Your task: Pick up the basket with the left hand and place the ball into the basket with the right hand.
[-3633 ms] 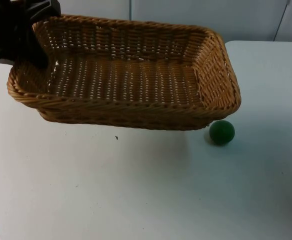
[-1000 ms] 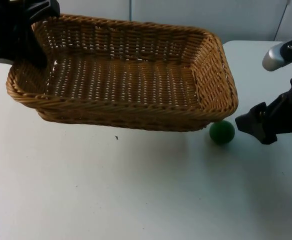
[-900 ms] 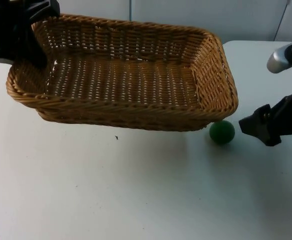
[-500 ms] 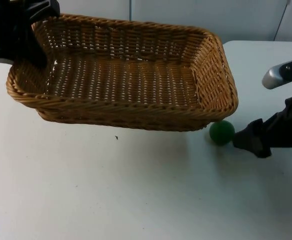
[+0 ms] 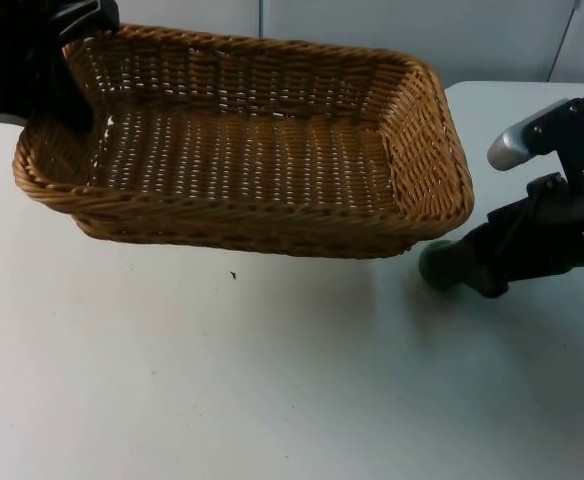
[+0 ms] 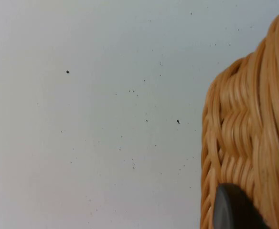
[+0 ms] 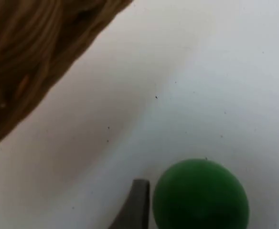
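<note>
Resting on the white table (image 5: 272, 380), ball (image 7: 200, 195) beside right gripper (image 5: 452, 268)

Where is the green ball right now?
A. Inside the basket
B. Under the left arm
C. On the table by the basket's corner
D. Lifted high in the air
C: the ball sits on the white table below the basket corner, with the right end effector at it.

Bright, even overhead light on the white table (image 5: 272, 380). Soft shadow under the raised basket (image 5: 252, 140), falling toward the table's near edge. No glare. Ball (image 7: 200, 196) and wicker soft-focused in right wrist view; left wrist weave sharp.
</note>
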Robot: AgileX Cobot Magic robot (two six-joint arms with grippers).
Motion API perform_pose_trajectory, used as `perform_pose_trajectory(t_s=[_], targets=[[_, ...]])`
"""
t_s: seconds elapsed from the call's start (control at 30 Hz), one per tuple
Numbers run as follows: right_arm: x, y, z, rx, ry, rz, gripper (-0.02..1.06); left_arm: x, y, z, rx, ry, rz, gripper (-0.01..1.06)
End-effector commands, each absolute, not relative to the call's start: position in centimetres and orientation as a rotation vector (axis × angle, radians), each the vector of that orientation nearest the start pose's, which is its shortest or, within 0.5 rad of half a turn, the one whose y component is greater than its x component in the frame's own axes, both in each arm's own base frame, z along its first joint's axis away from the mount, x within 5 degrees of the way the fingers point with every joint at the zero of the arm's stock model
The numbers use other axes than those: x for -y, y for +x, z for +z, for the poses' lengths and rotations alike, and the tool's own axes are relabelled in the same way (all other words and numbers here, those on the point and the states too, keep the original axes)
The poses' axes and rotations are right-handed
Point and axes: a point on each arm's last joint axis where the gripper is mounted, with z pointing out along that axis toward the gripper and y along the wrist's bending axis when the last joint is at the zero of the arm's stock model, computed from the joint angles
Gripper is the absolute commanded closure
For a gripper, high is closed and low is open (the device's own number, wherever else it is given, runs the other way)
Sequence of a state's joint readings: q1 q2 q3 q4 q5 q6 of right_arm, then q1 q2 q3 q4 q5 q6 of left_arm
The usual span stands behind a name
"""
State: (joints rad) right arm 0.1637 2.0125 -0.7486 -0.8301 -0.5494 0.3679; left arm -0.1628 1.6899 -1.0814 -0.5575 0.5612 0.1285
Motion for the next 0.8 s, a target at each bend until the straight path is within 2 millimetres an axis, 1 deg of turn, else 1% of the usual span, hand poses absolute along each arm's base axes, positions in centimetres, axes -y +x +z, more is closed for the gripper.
perform_pose_trajectory(t_s=[0.0,0.3,0.37,0.4,0.43,0.57,0.6,0.67,0.77], targets=[[-8.9,32.5,7.7,-2.145,-0.817,0.364,0.22,8.2,33.8,22.5,-2.577,-0.184,-0.581,1.05],[-9.1,32.6,6.1,-2.177,-0.809,0.414,0.22,8.1,34.0,22.6,-2.557,-0.19,-0.572,1.05],[-9.1,32.5,5.8,-2.203,-0.775,0.434,0.25,8.1,34.0,22.6,-2.551,-0.194,-0.572,1.05],[-9.1,32.5,5.6,-2.217,-0.756,0.444,0.3,8.1,34.1,22.7,-2.547,-0.195,-0.57,1.05],[-9.1,32.5,5.6,-2.217,-0.756,0.444,0.3,8.1,34.1,22.7,-2.547,-0.195,-0.57,1.05],[-9.4,32.3,5.6,-2.201,-0.774,0.497,0.62,8.1,34.1,22.7,-2.542,-0.196,-0.568,1.05],[-9.4,32.3,5.6,-2.201,-0.774,0.497,0.62,8.1,34.1,22.7,-2.542,-0.196,-0.568,1.05],[-9.5,32.3,5.7,-2.193,-0.773,0.503,0.79,8.1,34.1,22.7,-2.542,-0.196,-0.568,1.05],[-9.3,32.4,5.6,-2.217,-0.765,0.479,0.96,8.1,34.1,22.7,-2.541,-0.197,-0.567,1.05]])
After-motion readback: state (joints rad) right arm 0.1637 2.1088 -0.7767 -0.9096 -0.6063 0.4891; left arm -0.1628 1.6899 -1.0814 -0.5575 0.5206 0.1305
